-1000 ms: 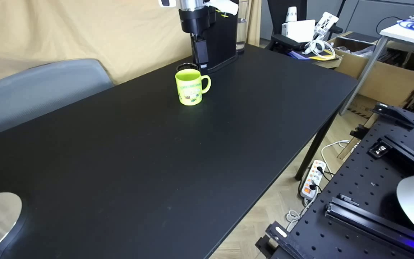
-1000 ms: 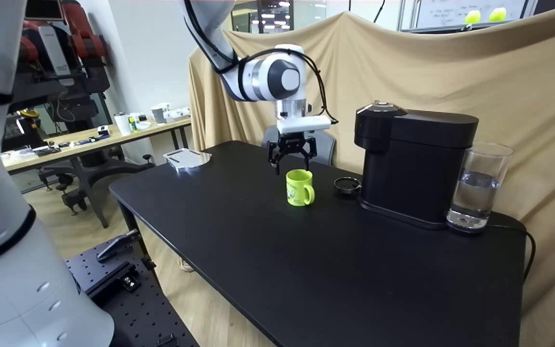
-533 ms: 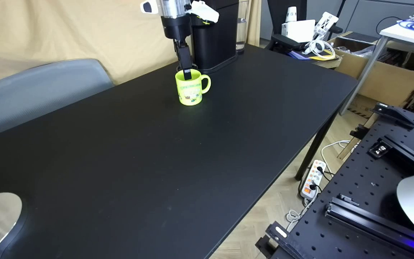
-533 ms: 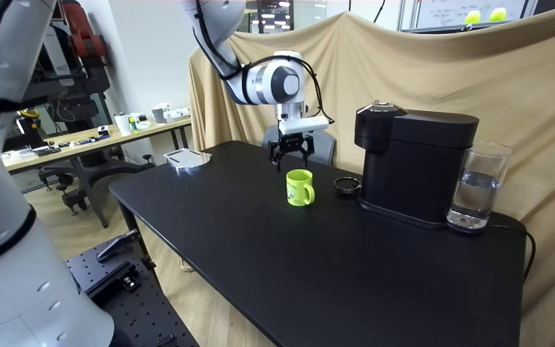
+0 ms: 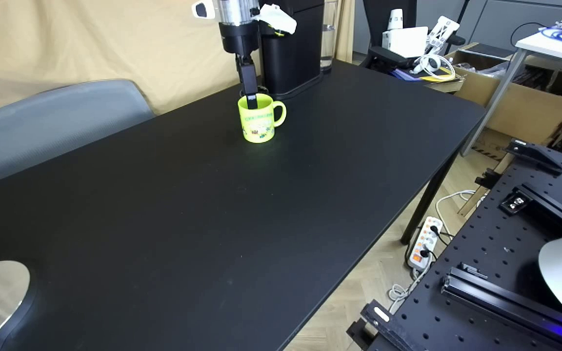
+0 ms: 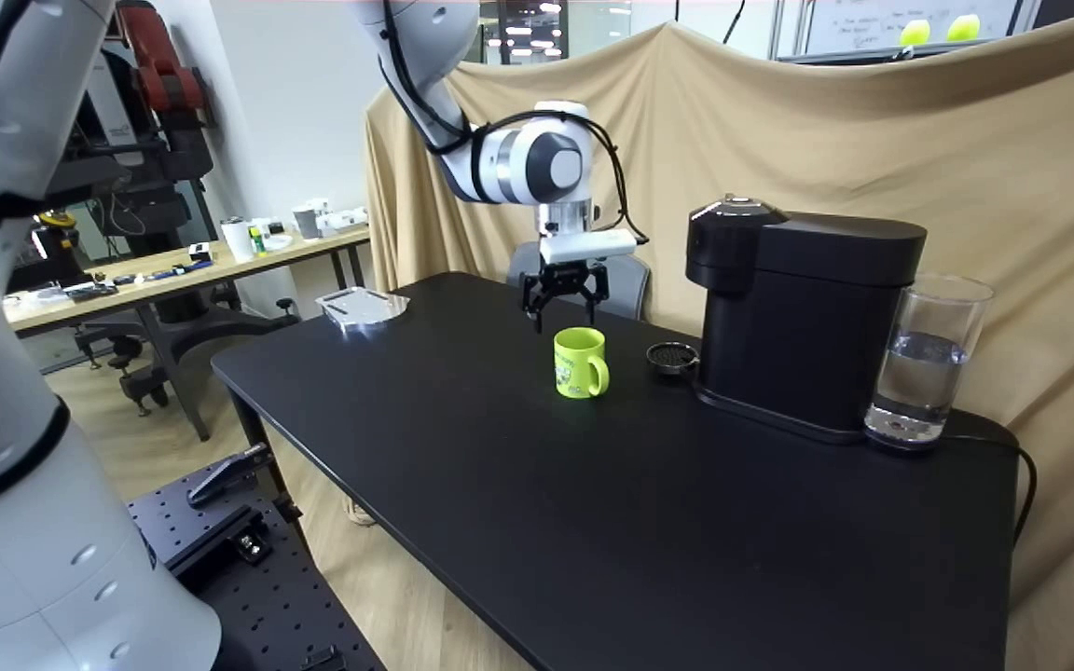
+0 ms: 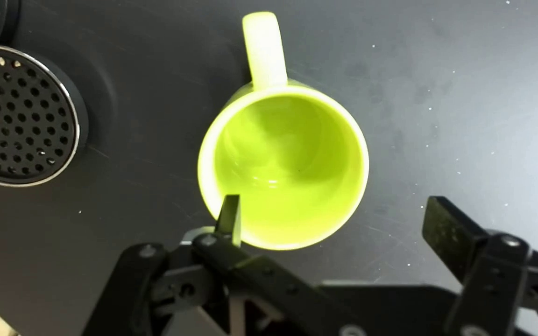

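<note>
A lime-green mug (image 7: 280, 154) with a printed pattern stands upright on the black table (image 5: 178, 209), its handle (image 5: 280, 113) to one side. My gripper (image 6: 565, 323) points down just above the mug's rim, jaws spread wide, with nothing gripped. In the wrist view one finger (image 7: 229, 217) overlaps the mug's rim, while the opposite finger (image 7: 453, 233) is over bare table beside it. Another exterior look shows a fingertip (image 5: 251, 103) across the mug's opening; whether it touches the mug I cannot tell. The mug's inside looks empty.
A round perforated drip tray (image 7: 21, 116) lies beside the mug, at the foot of a black coffee machine (image 6: 807, 326). Behind that machine stands a clear water tank (image 6: 924, 373). A shiny metal tray (image 6: 363, 306) rests at the table's far end, and a grey chair (image 5: 61, 122) stands behind.
Over the first half second my gripper moved away from the coffee machine, to the near side of the drip tray and over the mug. Since then it has barely shifted. The mug has stayed put.
</note>
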{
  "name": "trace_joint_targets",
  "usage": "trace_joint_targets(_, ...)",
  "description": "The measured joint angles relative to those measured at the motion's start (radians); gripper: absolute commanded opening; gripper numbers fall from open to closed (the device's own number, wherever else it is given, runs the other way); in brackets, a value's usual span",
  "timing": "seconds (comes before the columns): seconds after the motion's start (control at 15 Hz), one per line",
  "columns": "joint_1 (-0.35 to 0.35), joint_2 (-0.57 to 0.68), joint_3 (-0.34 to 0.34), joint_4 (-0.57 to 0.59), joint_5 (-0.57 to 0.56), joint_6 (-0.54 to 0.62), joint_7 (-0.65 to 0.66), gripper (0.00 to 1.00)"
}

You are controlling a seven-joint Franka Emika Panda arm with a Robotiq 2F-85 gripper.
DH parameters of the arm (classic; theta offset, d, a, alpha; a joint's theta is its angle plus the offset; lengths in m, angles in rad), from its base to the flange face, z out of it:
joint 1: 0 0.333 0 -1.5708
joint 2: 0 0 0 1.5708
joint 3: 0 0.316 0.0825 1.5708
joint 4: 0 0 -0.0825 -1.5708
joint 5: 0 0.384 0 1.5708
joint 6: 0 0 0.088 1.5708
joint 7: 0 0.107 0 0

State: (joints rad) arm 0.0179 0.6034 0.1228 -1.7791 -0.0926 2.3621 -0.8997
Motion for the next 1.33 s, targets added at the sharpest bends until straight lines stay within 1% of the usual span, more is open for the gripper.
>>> trace_joint_targets(0.2, -0.006, 0.005, 0.0, -0.004, 0.02, -0.001, 0.004, 1.0)
trace_joint_targets(0.27, -0.008, 0.01, 0.0, -0.004, 0.022, -0.001, 0.008, 0.75)
trace_joint_targets(0.33, -0.009, 0.016, 0.0, -0.004, 0.024, -0.001, 0.013, 0.74)
trace_joint_targets(0.4, -0.009, 0.024, 0.0, -0.004, 0.025, -0.001, 0.017, 0.68)
trace_joint_targets(0.47, -0.01, 0.032, 0.0, -0.004, 0.025, 0.001, 0.02, 0.6)
trace_joint_targets(0.6, -0.01, 0.046, 0.0, -0.004, 0.025, 0.015, 0.028, 0.45)
trace_joint_targets(0.93, -0.009, 0.06, 0.0, -0.004, 0.024, 0.046, 0.036, 0.12)
trace_joint_targets(1.0, -0.009, 0.06, 0.0, -0.004, 0.024, 0.049, 0.036, 0.05)
trace_joint_targets(1.07, -0.009, 0.06, 0.0, -0.004, 0.024, 0.052, 0.036, 0.01)
trace_joint_targets(1.13, -0.009, 0.06, 0.001, -0.004, 0.023, 0.056, 0.036, 0.0)
trace_joint_targets(1.33, -0.01, 0.058, 0.001, -0.006, 0.022, 0.07, 0.036, 0.03)
